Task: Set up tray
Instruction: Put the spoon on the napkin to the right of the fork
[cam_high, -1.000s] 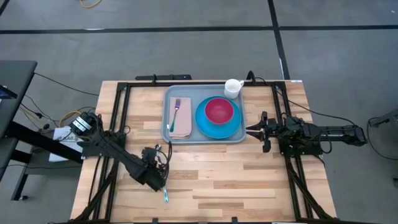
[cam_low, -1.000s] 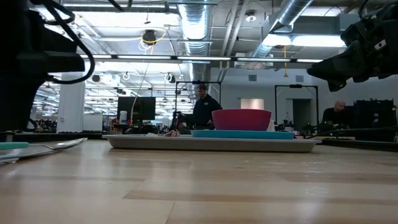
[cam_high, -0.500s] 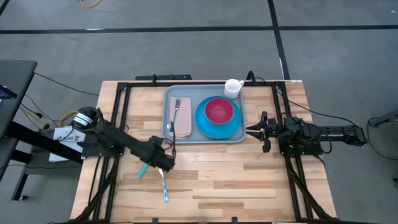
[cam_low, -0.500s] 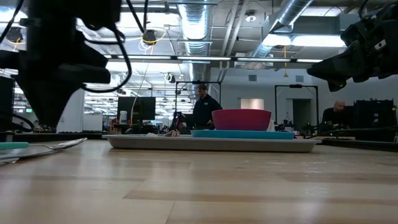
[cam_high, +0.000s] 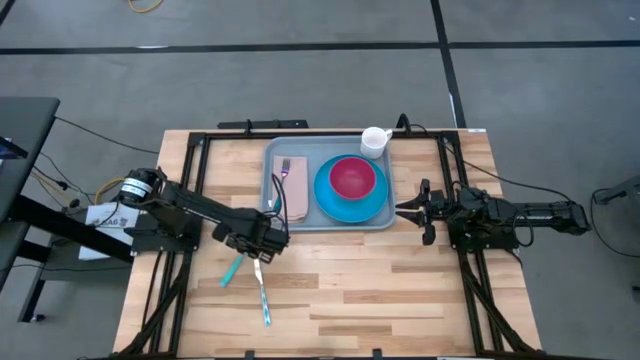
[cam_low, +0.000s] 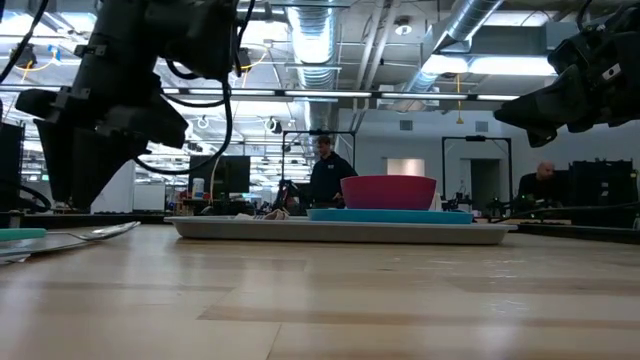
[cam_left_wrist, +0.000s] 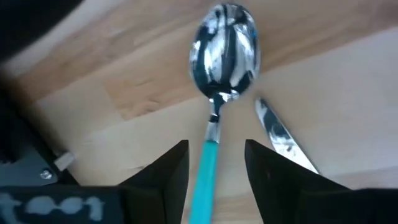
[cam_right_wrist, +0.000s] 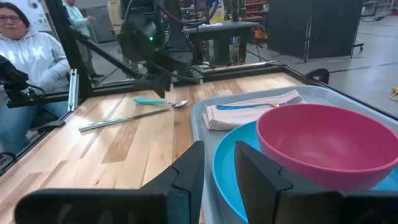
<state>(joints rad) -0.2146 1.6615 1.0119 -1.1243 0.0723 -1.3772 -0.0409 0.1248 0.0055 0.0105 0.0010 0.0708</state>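
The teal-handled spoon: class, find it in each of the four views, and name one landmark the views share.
High view: spoon beside the left gripper.
Low view: far left edge.
Left wrist view: between the fingers.
Right wrist view: beyond the tray.
Landmark: the knife.

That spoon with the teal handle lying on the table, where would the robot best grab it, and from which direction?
Probably by the teal handle, coming straight down from above. The spoon lies flat on the wood, so only a pinch across its narrow handle gets under nothing. In the left wrist view the left gripper already hangs open with the handle between its fingers. The knife lies close beside, so grip away from the bowl end.
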